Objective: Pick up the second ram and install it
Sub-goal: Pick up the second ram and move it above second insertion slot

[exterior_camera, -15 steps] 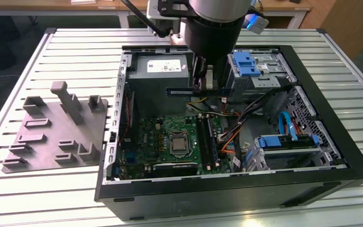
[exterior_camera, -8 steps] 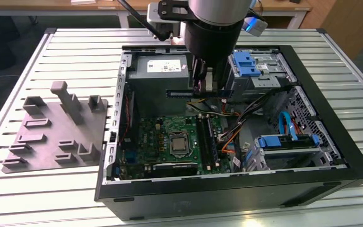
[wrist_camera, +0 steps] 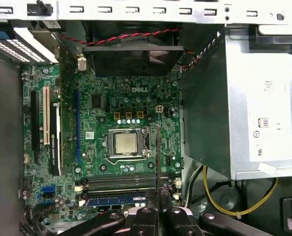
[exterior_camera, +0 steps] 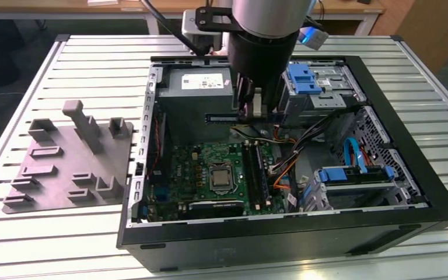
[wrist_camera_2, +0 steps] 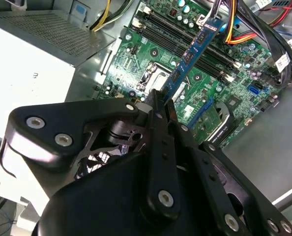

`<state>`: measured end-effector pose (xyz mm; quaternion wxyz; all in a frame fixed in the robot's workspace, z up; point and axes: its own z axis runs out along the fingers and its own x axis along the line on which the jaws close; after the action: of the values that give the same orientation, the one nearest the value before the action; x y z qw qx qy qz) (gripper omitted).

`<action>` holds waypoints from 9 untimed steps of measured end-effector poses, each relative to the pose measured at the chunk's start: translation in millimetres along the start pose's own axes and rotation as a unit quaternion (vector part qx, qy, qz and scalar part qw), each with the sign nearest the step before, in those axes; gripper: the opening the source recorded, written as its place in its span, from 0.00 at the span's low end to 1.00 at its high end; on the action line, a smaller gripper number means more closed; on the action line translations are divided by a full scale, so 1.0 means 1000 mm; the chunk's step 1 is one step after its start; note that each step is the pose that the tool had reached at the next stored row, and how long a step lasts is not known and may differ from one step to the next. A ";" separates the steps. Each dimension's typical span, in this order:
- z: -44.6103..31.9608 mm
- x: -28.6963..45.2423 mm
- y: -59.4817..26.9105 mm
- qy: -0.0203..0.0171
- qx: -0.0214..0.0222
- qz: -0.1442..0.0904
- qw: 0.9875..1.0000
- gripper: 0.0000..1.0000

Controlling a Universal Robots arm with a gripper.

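Note:
My gripper (exterior_camera: 249, 112) hangs inside the open computer case (exterior_camera: 410, 192), above the motherboard (exterior_camera: 196, 166), and is shut on the second ram (exterior_camera: 224, 118). In the second wrist view the fingers (wrist_camera_2: 158, 142) clamp one end of the ram (wrist_camera_2: 192, 49), a blue stick with black chips that reaches out over the memory slots (wrist_camera_2: 185, 34). In the first wrist view the ram (wrist_camera: 157, 157) shows edge-on as a thin line rising from the gripper (wrist_camera: 158, 199), apart from the board. Another memory stick (wrist_camera: 117, 200) sits in a slot beside the free slots (wrist_camera: 119, 183).
The grey power supply (exterior_camera: 196, 87) stands close behind the gripper, and cable bundles (exterior_camera: 302, 140) and blue drive bays (exterior_camera: 310, 79) lie to the exterior view's right. The processor socket (wrist_camera: 125, 142) is mid-board. A grey slotted holder block (exterior_camera: 68, 169) rests on the slatted table, left of the case.

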<state>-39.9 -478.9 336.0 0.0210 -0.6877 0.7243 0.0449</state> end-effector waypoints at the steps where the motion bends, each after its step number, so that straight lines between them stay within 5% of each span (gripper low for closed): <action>1: 0.0018 0.0002 -0.0001 0.000 0.000 0.000 1.000 0.14; 9: 0.0154 0.0021 -0.0006 0.000 0.000 0.000 1.000 0.14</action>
<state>-39.9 -479.6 320.4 0.0210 -0.6877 0.7243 0.0449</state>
